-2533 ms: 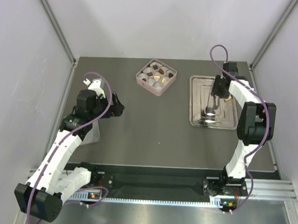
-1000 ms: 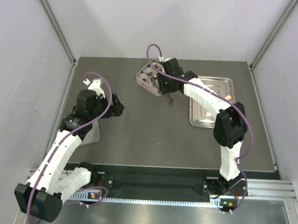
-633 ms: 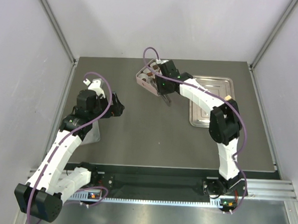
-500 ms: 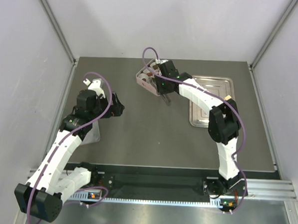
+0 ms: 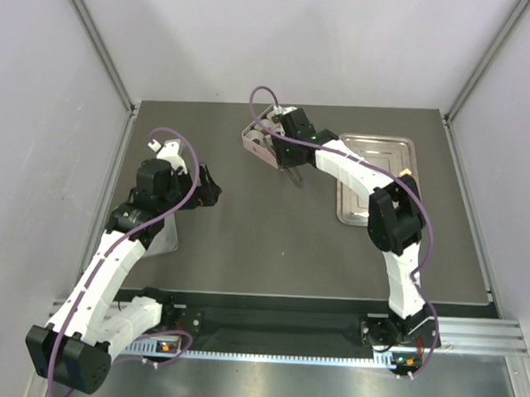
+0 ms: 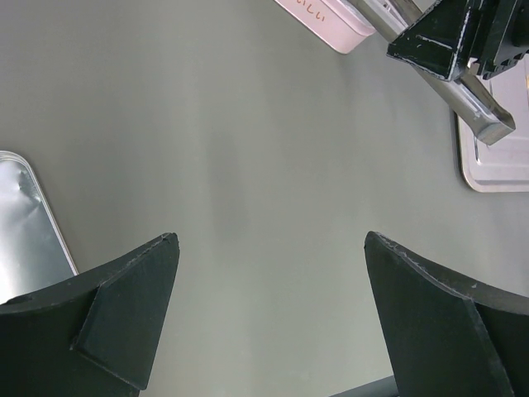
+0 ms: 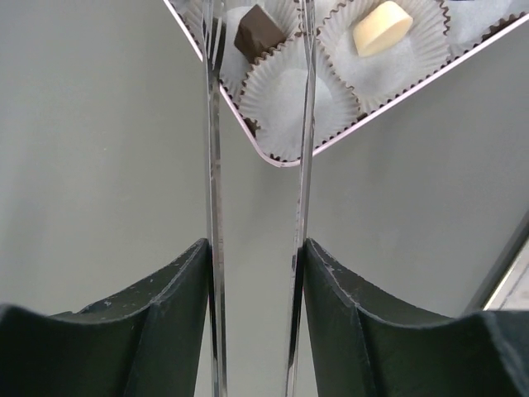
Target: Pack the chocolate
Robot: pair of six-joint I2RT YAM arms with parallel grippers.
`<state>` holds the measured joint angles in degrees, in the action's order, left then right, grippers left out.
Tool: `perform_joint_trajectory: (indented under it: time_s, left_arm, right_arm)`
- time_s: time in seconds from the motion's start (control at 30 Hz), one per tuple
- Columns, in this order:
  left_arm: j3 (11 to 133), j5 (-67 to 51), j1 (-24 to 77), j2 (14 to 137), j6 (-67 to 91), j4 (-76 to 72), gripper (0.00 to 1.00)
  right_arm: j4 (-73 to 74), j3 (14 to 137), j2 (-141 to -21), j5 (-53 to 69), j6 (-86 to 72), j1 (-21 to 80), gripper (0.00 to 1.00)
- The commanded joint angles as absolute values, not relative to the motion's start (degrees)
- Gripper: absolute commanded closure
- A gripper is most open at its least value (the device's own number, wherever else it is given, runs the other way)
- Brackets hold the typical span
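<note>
The pink box (image 7: 364, 116) holds white paper cups. A dark chocolate piece (image 7: 256, 29) lies in one cup between the tips of metal tongs (image 7: 213, 149); I cannot tell whether the tongs still pinch it. A cream chocolate piece (image 7: 382, 27) sits in the cup to its right, and the corner cup (image 7: 285, 95) is empty. My right gripper (image 7: 256, 244) is shut on the tongs, over the box's near corner (image 5: 255, 143). My left gripper (image 6: 271, 240) is open and empty above bare table, at the left in the top view (image 5: 214, 189).
A steel tray (image 5: 386, 183) lies right of the box, and its corner shows in the left wrist view (image 6: 496, 169). A second metal sheet (image 6: 25, 223) lies under my left arm. My right arm reaches across the table's back.
My right gripper has swung with the tongs from the steel tray leftward to the pink box, edging slightly further left in the last second. The left arm has not moved.
</note>
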<state>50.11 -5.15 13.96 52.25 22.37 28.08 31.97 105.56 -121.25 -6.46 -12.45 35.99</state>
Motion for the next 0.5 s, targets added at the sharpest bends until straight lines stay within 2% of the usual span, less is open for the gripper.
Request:
perform_joint_trajectory:
  time_s: [0.0,0.23,0.47]
  left_arm:
    - [50.4,-5.4,13.7,51.7,22.3,25.4,0.01]
    - [50.3,-5.3,13.7,51.9,22.4,25.4,0.01]
    - [50.3,-5.8,13.7,52.0,22.5,25.2,0.01]
  right_arm:
    - [29.9,109.1,-118.1,-9.0,-10.5,37.3,0.53]
    - [30.5,107.3,-111.4,-11.0,-9.4,36.5,0.53]
    - [30.7,95.1,-97.9,-10.6,-10.9,31.1,0.54]
